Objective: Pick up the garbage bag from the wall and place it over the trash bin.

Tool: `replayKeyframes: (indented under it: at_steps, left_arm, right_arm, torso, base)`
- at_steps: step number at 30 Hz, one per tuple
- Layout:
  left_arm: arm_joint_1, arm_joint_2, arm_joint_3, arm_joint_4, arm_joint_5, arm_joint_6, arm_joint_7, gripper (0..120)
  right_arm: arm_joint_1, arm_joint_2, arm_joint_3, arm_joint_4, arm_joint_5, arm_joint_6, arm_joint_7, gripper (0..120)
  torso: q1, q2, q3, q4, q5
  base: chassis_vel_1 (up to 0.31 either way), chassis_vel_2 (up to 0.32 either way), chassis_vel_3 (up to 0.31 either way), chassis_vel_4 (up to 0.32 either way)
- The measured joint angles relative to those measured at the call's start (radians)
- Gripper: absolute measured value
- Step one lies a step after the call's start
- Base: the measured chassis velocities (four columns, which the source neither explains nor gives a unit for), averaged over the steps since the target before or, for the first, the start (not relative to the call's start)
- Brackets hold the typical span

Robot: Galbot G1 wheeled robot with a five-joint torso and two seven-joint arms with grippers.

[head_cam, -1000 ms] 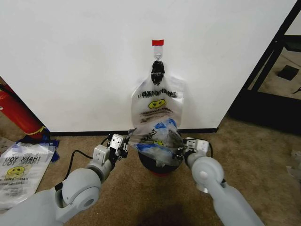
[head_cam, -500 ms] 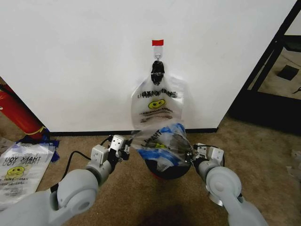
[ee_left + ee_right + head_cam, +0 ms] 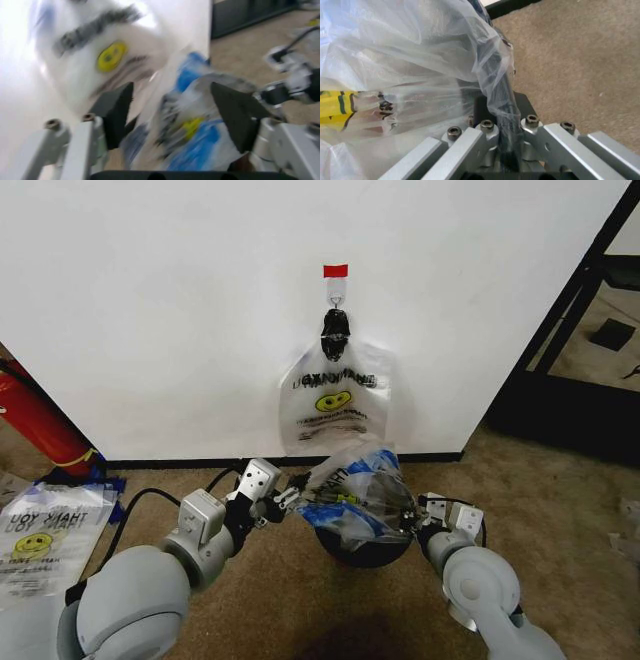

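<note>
My right claw point(image 3: 502, 144) pinches the light, slippery garbage bag point(image 3: 360, 490) at its rim over the trash bin point(image 3: 362, 548), while my left claw point(image 3: 172, 112) gapes empty.

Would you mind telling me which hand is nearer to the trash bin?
Right. The right hand sits against the trash bin rim, clamping the garbage bag. The left hand hangs beside the bin, open, off its rim.

1. A bare indoor test corner, lab-like, is showing here: a plain white wall point(image 3: 150, 310) is running down to a black baseboard point(image 3: 180, 463).
2. Worn brown carpet point(image 3: 560, 490) is covering the floor.
3. A red cylinder point(image 3: 35, 420) is leaning at the wall, and black shelving point(image 3: 590, 310) is standing alongside.
</note>
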Motion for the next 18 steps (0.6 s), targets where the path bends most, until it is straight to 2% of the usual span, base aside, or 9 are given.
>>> replayKeyframes:
  at_steps: [2, 3, 8, 10, 11, 12, 13, 18]
  left_arm:
    - [0.001, -0.006, 0.008, 0.008, 0.023, -0.002, 0.016, 76]
    - [-0.006, -0.012, 0.014, 0.02, 0.029, -0.002, 0.026, 82]
    - [-0.088, -0.022, 0.049, 0.053, 0.01, -0.001, 0.052, 97]
    - [-0.144, -0.032, 0.093, 0.074, -0.001, 0.0, 0.063, 98]
    - [-0.198, -0.044, 0.149, 0.096, -0.005, 0.002, 0.066, 97]
    - [-0.198, -0.044, 0.149, 0.096, -0.005, 0.002, 0.066, 97]
    - [-0.231, -0.053, 0.185, 0.11, -0.008, 0.003, 0.068, 96]
    - [-0.38, -0.119, 0.345, 0.204, -0.042, 0.022, 0.064, 90]
  right_arm:
    - [0.009, 0.0, -0.02, -0.002, -0.001, 0.0, 0.0, 0]
    - [0.021, -0.001, -0.04, -0.008, -0.002, 0.0, 0.0, 0]
    - [0.032, -0.005, -0.062, -0.014, -0.006, -0.002, 0.003, 0]
    - [0.032, -0.005, -0.066, -0.014, -0.008, -0.003, 0.006, 0]
    - [0.032, -0.004, -0.071, -0.014, -0.011, -0.004, 0.007, 0]
    - [0.032, -0.004, -0.071, -0.014, -0.011, -0.004, 0.007, 0]
    - [0.031, -0.003, -0.075, -0.014, -0.013, -0.004, 0.007, 0]
    - [0.038, 0.002, -0.09, -0.015, -0.02, -0.01, 0.015, 0]
  torso:
    - [0.0, 0.0, 0.0, 0.0002, 0.0002]
    - [0.0, 0.0, 0.0, 0.0009, 0.0003]
    - [0.0, 0.0, 0.0, 0.0001, 0.0003]
    - [0.0, 0.0, 0.0, 0.0002, 0.0004]
    - [0.0, 0.0, 0.0, 0.0002, 0.0002]
    - [0.0, 0.0, 0.0, 0.0002, 0.0002]
    - [0.0, 0.0, 0.0, 0.0003, 0.0002]
    - [0.0, 0.0, 0.0, 0.0005, 0.0003]
  base:
    - [0.0, 0.0, 0.0, 0.0]
    - [0.0, 0.0, 0.0, 0.0]
    - [0.0, 0.0, 0.0, 0.0]
    - [0.0, 0.0, 0.0, 0.0]
    - [0.0, 0.0, 0.0, 0.0]
    - [0.0, 0.0, 0.0, 0.0]
    - [0.0, 0.0, 0.0, 0.0]
    - [0.0, 0.0, 0.0, 0.0]
